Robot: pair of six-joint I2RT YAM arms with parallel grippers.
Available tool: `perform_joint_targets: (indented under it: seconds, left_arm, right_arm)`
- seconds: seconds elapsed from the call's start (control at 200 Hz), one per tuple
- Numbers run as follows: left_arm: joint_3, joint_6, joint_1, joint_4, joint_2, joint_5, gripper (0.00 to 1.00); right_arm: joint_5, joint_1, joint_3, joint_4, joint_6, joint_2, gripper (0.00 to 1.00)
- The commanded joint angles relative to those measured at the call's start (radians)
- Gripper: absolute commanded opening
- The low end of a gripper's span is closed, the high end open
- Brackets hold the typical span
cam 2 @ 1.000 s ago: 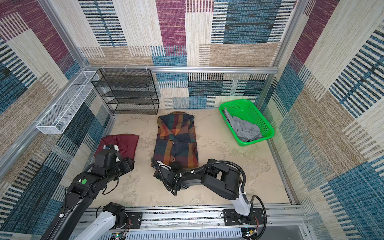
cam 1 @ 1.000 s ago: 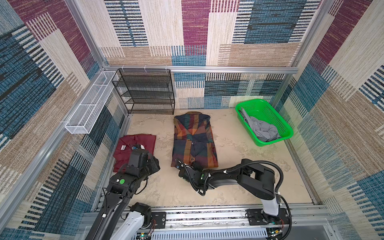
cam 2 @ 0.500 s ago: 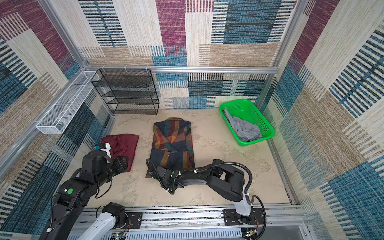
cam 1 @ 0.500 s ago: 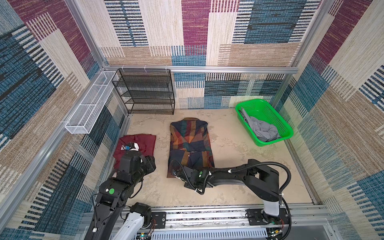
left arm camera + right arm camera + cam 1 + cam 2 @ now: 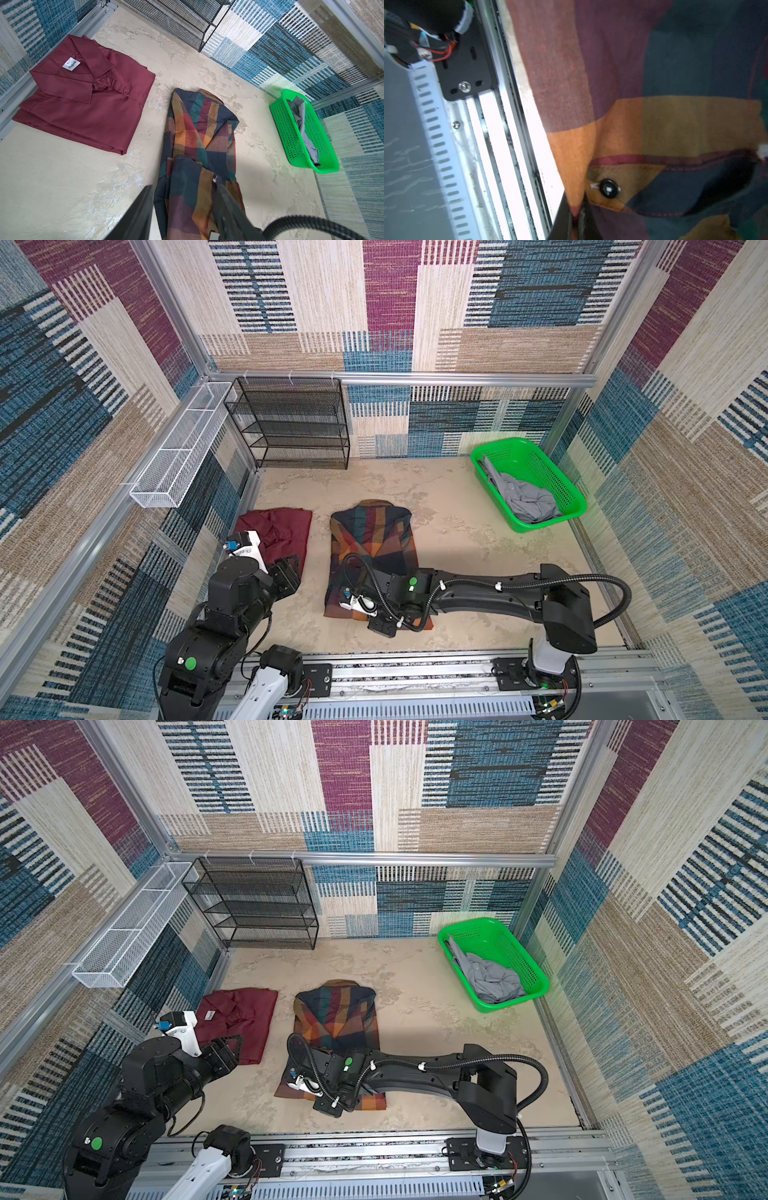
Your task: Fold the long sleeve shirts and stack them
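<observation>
The plaid shirt lies lengthwise mid-floor, collar toward the back wall. My right gripper is at its near hem, shut on a fold of orange cloth beside a black button. The maroon shirt lies folded to its left, white label up. My left gripper hovers over the maroon shirt's near corner, open and empty. The grey shirt is crumpled in the green basket.
A black wire shelf rack stands against the back wall. A white wire basket hangs on the left wall. The aluminium front rail runs just in front of the plaid shirt's near hem.
The right gripper has shut on the plaid shirt's hem and dragged the shirt toward the front rail. The left arm has drawn back a little toward the near left.
</observation>
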Motion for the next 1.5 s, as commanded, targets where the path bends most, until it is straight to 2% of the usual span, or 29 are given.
perform_joint_targets:
  seconds: [0.0,0.18,0.501,0.711,0.821,0.982,1.052,1.152,1.327,1.497]
  left_arm:
    - [0.011,0.016,0.001,-0.021,-0.005,0.015,0.53]
    - [0.029,0.011,0.001,-0.016,-0.019,0.020,0.53]
    - [0.045,0.004,0.001,-0.027,-0.038,0.026,0.53]
    - [0.027,-0.027,0.001,-0.017,-0.061,0.043,0.53]
    - [0.014,-0.028,0.001,-0.015,-0.062,0.047,0.53]
    - [-0.005,-0.018,0.002,0.004,-0.070,0.055,0.53]
    - [-0.011,-0.008,0.001,0.014,-0.074,0.064,0.53]
    - [-0.011,-0.003,0.001,0.021,-0.088,0.056,0.53]
    - [-0.020,-0.037,0.001,0.006,-0.152,0.026,0.53]
    - [-0.023,-0.050,0.001,-0.035,-0.194,0.008,0.53]
  right_arm:
    - [-0.087,0.001,0.026,0.013,0.007,-0.033,0.00]
    - [-0.168,-0.016,0.088,0.041,-0.005,-0.075,0.00]
    - [-0.405,-0.090,0.112,0.149,0.005,-0.096,0.00]
    - [-0.546,-0.122,0.178,0.186,0.013,-0.043,0.00]
    - [-0.523,-0.133,0.179,0.206,0.020,-0.043,0.00]
    - [-0.447,-0.171,0.078,0.242,0.062,-0.078,0.00]
    - [-0.450,-0.173,0.055,0.240,0.069,-0.092,0.00]
    - [-0.528,-0.173,0.061,0.271,0.078,-0.100,0.00]
    - [-0.624,-0.173,0.202,0.275,0.080,0.014,0.00]
    - [-0.643,-0.175,0.390,0.225,0.070,0.194,0.00]
